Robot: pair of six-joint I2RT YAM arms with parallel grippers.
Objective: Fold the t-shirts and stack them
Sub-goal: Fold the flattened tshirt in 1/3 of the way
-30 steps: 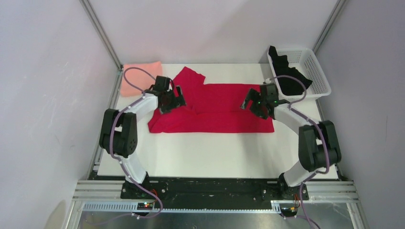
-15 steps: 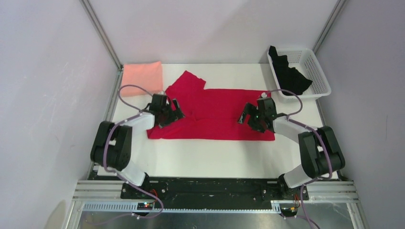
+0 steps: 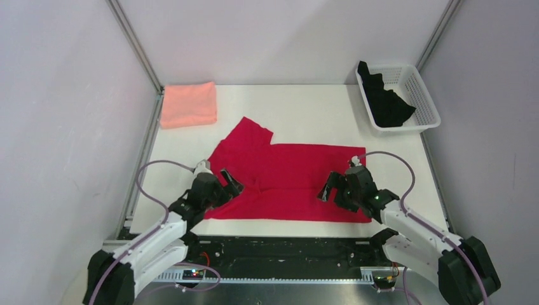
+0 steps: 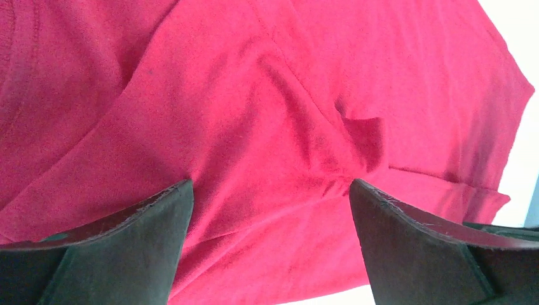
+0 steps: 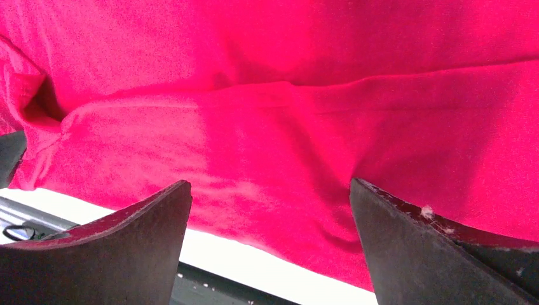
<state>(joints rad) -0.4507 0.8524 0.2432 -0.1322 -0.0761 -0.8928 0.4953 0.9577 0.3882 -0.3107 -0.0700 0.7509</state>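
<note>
The bright red t-shirt [image 3: 286,181] lies flat, partly folded, near the table's front edge, with one sleeve pointing to the back left. My left gripper [image 3: 229,184] is open, fingers down on the shirt's left part; the red cloth [image 4: 254,95] spans the gap between its fingers [image 4: 270,190]. My right gripper [image 3: 330,190] is open on the shirt's right part near its front hem; the red cloth [image 5: 286,63] fills its view [image 5: 270,190]. The salmon-pink t-shirt [image 3: 188,104] lies folded at the back left. The black t-shirt [image 3: 384,101] lies crumpled in the basket.
The white mesh basket [image 3: 423,95] stands at the back right. The white table's front edge [image 5: 222,244] shows just below the shirt's hem in the right wrist view. The black base rail [image 3: 286,251] runs right in front of it. Walls close the sides.
Both grippers have drawn back toward the near edge, and the red shirt has slid with them from mid-table to the front. Jaws have stayed open.
</note>
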